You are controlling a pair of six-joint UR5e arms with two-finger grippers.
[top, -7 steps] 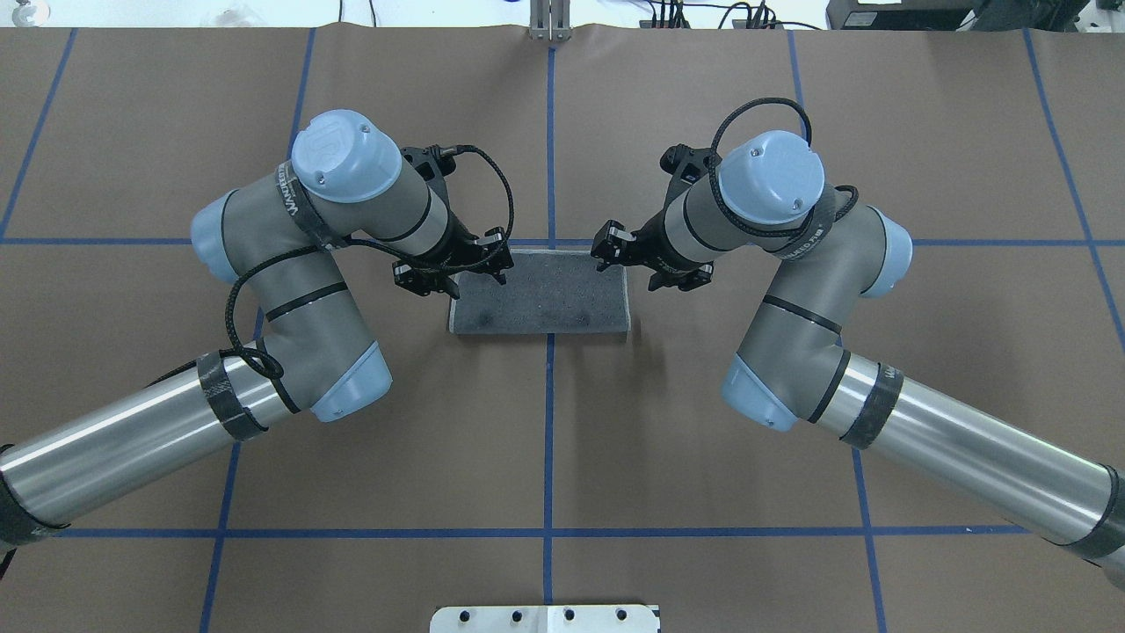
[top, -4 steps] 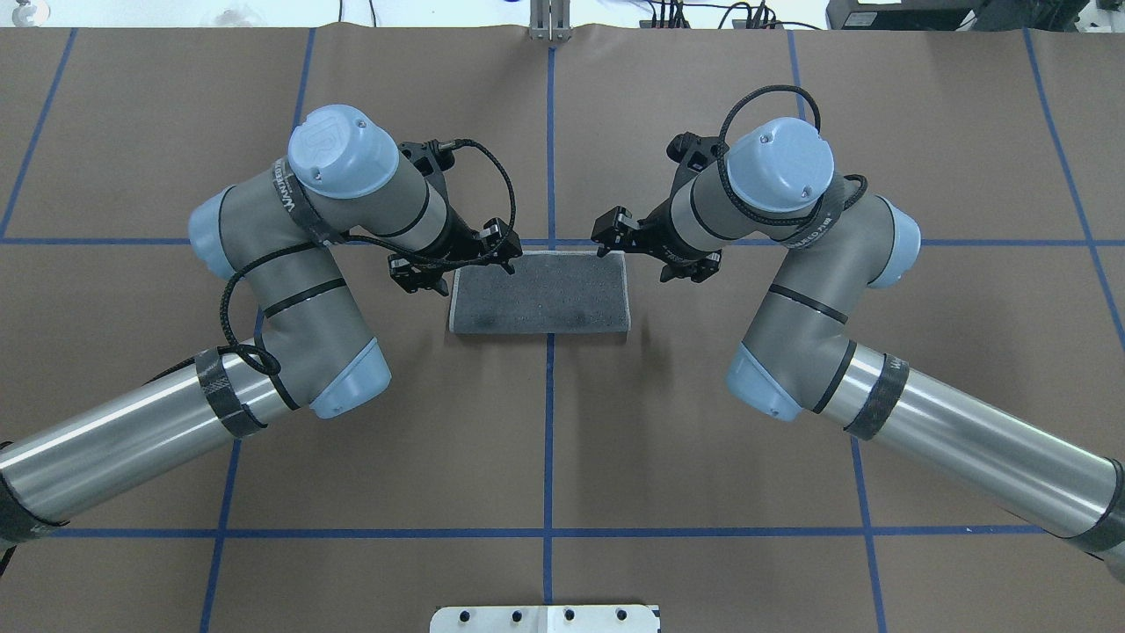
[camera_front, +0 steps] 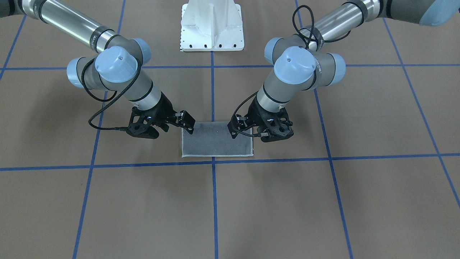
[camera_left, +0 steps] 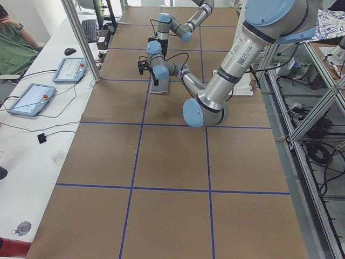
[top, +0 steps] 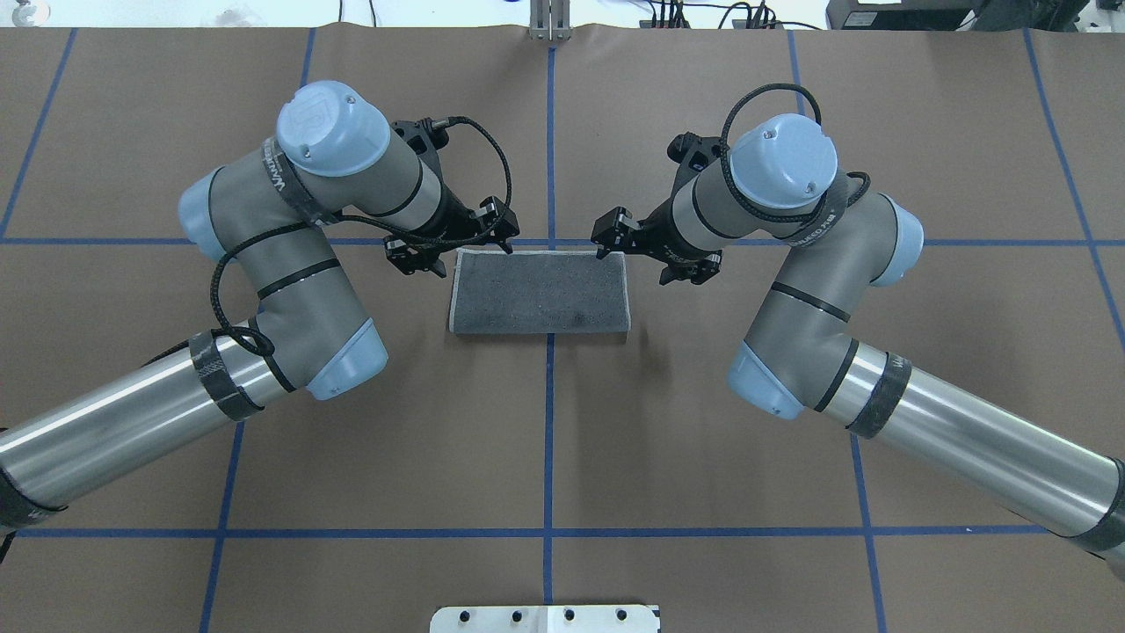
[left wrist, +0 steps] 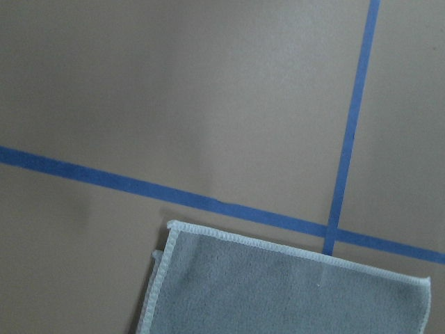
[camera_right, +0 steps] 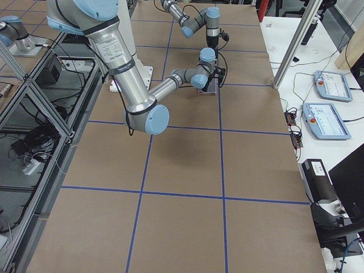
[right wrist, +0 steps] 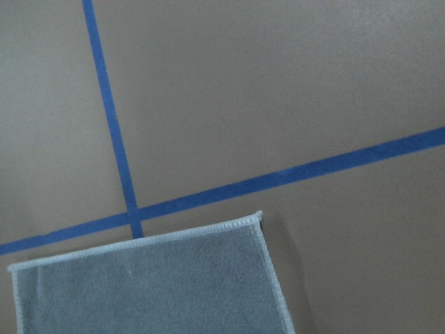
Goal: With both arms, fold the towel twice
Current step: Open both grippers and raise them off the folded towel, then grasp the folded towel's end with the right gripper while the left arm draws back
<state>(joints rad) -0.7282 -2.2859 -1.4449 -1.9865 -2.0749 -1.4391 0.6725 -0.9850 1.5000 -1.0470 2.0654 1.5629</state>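
Backing off the towel (top: 540,292), the left gripper (top: 464,252) has pulled away most; it and the right gripper (top: 635,262) hang spread wide, empty. Folded once, grey up, the towel lies flat just robot-side of the tape cross (top: 550,242), long axis arm to arm, each far corner equally near its gripper.

Bright, even light from above fills the exterior views. The left arm (top: 290,290) and right arm (top: 817,290) cast soft, blurred shadows on the brown table cover (top: 545,440), and pale streaks of glare run along their silver tubes. The towel (top: 539,292) throws only a thin shadow along its edge. Both wrist views are dimmer, greyish and slightly soft. The side views lean and stretch towards their edges.
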